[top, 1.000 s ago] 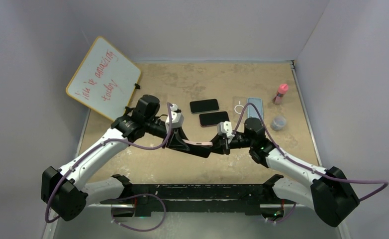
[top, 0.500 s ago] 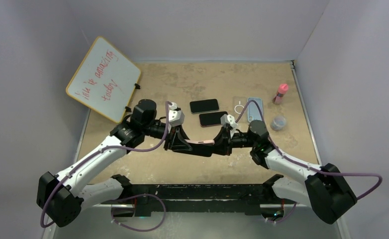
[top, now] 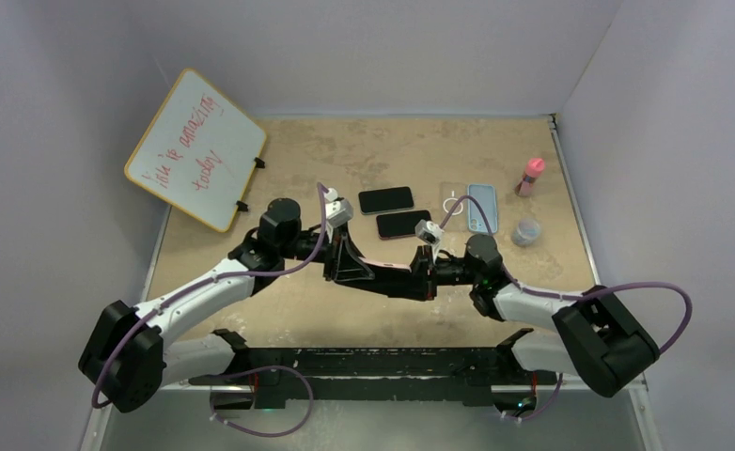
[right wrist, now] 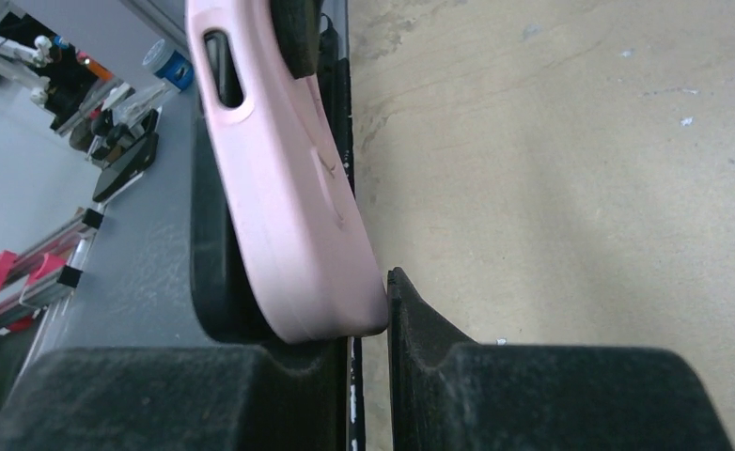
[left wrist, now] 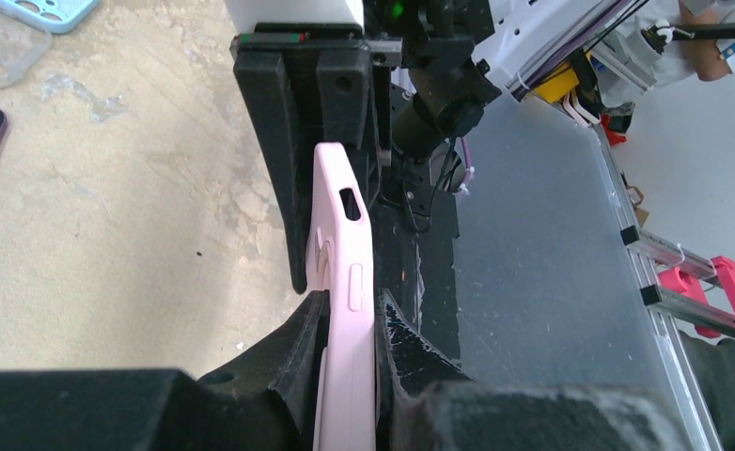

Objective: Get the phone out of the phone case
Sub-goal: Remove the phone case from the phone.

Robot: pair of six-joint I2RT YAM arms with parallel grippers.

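A pink phone case (top: 383,266) hangs edge-up above the table's middle front, held between both arms. My left gripper (top: 358,267) is shut on its left end; in the left wrist view the fingers (left wrist: 350,305) press both faces of the phone case (left wrist: 341,216). My right gripper (top: 420,273) clamps the opposite end; in the right wrist view the phone case (right wrist: 279,188) has its rounded corner wedged at the fingertips (right wrist: 373,282). A dark edge runs along the case's side. Whether that is the phone I cannot tell.
Two black phones (top: 385,199) (top: 404,224) lie flat behind the grippers. A clear case (top: 452,201) and a blue case (top: 482,207) lie to their right, then a pink bottle (top: 531,175) and a small jar (top: 526,231). A whiteboard (top: 195,148) leans at the back left.
Both arms have shifted the pink case a little right. The right arm's elbow has folded lower. Both grips have held.
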